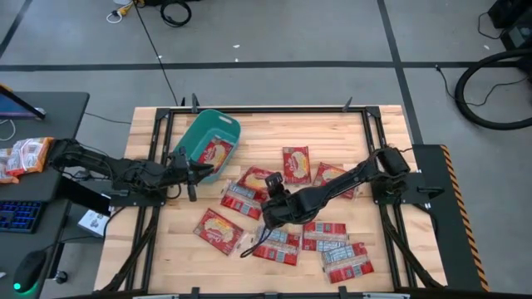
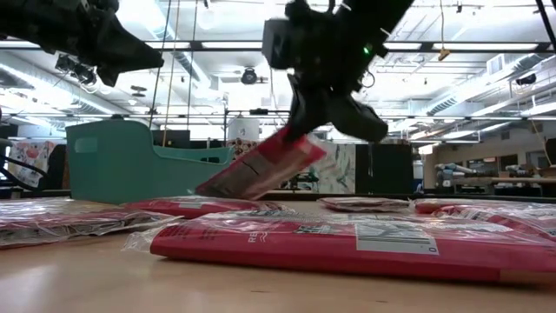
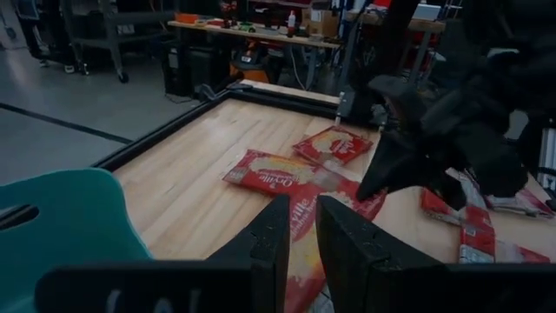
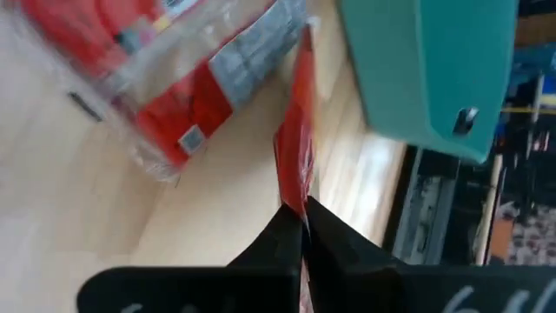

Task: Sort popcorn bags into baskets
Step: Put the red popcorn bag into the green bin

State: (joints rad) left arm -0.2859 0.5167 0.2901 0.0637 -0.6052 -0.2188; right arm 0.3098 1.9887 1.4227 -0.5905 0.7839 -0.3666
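Observation:
Several flat red popcorn bags lie on the wooden table, mostly right of centre, for instance one (image 1: 297,164) and another (image 1: 219,230). The teal basket (image 1: 208,137) stands at the far left, and one bag (image 1: 218,154) lies inside it. My right gripper (image 1: 268,203) is over the middle of the table, shut on a bag (image 2: 261,169). My left gripper (image 1: 194,173) hovers beside the basket's near side; its fingers (image 3: 300,235) are empty, with a narrow gap between them. My right gripper (image 4: 302,217) pinches one edge (image 4: 295,187) of a red bag between its two fingers, coming from above and slanting down. The bag is tilted, its held end raised and its other end (image 2: 208,187) low by the table toward the basket. Whether that end rests there I cannot tell.
A bag with a white-grey label (image 4: 174,87) lies beside the held one. Black frame rails (image 1: 249,110) border the table. A desk on the left carries an orange-white packet (image 1: 25,156), a keyboard (image 1: 15,214) and a mouse (image 1: 29,270). Bare wood (image 1: 274,133) shows along the far edge.

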